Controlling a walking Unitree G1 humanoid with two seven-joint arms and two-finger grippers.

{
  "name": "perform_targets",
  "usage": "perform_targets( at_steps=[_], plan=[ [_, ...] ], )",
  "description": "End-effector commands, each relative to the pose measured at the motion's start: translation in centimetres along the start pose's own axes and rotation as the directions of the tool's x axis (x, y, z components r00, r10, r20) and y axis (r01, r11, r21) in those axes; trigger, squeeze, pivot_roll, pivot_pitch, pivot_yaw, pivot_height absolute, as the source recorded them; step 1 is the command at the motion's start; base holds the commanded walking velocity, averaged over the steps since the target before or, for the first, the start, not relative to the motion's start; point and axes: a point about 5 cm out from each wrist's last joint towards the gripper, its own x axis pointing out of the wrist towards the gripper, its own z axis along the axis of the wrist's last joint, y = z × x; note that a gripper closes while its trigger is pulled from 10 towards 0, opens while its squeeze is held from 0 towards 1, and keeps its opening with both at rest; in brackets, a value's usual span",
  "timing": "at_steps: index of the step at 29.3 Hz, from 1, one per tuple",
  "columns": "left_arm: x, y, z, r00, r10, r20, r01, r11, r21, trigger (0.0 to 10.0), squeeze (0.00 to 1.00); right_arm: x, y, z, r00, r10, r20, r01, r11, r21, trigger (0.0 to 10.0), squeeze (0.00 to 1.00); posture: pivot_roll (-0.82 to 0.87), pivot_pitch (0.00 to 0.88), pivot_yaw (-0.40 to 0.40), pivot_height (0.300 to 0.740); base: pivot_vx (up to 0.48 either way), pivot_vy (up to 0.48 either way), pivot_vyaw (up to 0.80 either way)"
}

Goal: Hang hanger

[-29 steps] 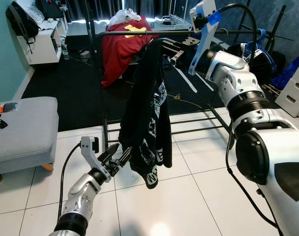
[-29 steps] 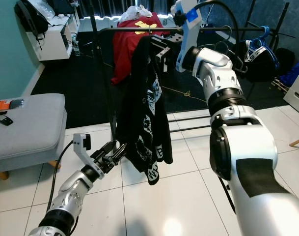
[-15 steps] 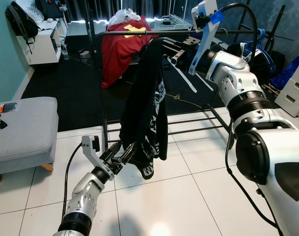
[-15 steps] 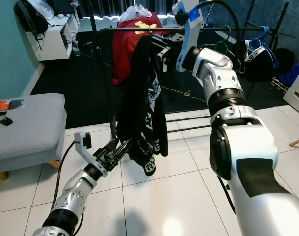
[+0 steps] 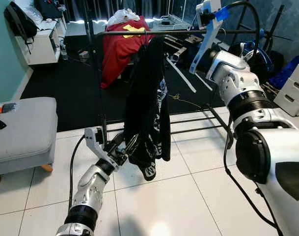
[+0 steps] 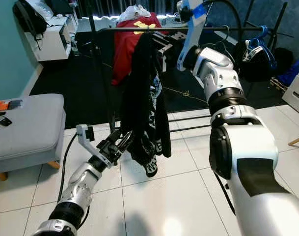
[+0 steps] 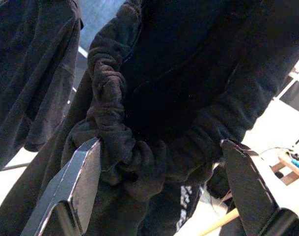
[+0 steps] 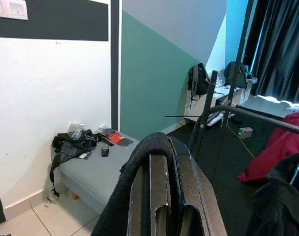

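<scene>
Hanger top, buried under the black garment [image 5: 147, 98], sits at the rail [image 5: 124, 32], pinched in the right pincer [image 6: 161, 46], whose fingers are closed on cloth at the shoulder. The hook itself is hard to make out, probably just at the bar. The garment's long axis drops straight down from there. Low down, the left pincer [image 5: 123, 148] spreads open around the bunched hem.

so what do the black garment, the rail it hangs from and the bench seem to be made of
Black garment: soft knit fabric, probably cotton jersey or fleece; it bunches into thick matte folds with a white print. Rail: looks like dark painted metal tube, thin, straight, slightly glossy. Bench: grey woven upholstery over padding, on a wooden-looking leg.
</scene>
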Motion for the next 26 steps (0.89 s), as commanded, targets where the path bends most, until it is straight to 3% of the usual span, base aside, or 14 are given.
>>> perform_targets(
  at_steps=[1,4,11,16,18,21,26],
  plan=[
    [-0.9,0.8,-0.3,0.998,0.069,0.013,-0.069,0.997,-0.018,10.0,0.0,0.5,0.1,1.3,0.999,0.002,0.053,-0.003,1.0,0.009,10.0,0.0,-0.12,0.04,-0.067,0.74,0.0,0.0,0.0],
    [-1.7,1.7,0.2,0.993,0.112,0.031,-0.11,0.993,-0.046,10.0,0.0,0.4,0.1,1.2,0.999,-0.003,0.047,0.002,1.0,0.021,10.0,0.0,-0.12,0.041,-0.071,0.74,0.0,0.0,0.0],
    [-2.1,2.0,0.7,0.993,0.106,0.055,-0.103,0.992,-0.067,10.0,0.0,0.2,-0.1,1.1,0.999,-0.014,0.053,0.011,0.999,0.046,10.0,0.0,-0.12,0.051,-0.073,0.74,0.0,0.0,0.0],
    [-1.4,0.4,0.5,1.0,-0.018,0.022,0.018,1.0,-0.012,10.0,0.0,0.5,0.2,1.1,0.997,0.012,0.08,-0.021,0.992,0.121,10.0,0.0,-0.12,0.055,-0.069,0.74,0.0,0.0,0.0],
    [-1.4,0.4,0.5,1.0,-0.018,0.022,0.018,1.0,-0.012,10.0,0.0,0.5,0.2,1.1,0.997,0.012,0.08,-0.021,0.992,0.121,10.0,0.0,-0.12,0.055,-0.069,0.74,0.0,0.0,0.0],
    [-0.5,-0.5,0.2,0.998,-0.061,-0.006,0.061,0.996,0.063,10.0,0.0,0.7,0.5,1.1,0.995,0.038,0.09,-0.051,0.987,0.152,10.0,0.0,-0.12,0.057,-0.07,0.74,0.0,0.0,0.0],
    [0.5,-1.2,0.2,0.997,-0.083,0.0,0.083,0.993,0.088,10.0,0.0,0.8,0.6,1.3,0.993,0.05,0.103,-0.068,0.982,0.178,10.0,0.0,-0.13,0.056,-0.071,0.74,0.0,0.0,0.0]
  ],
)
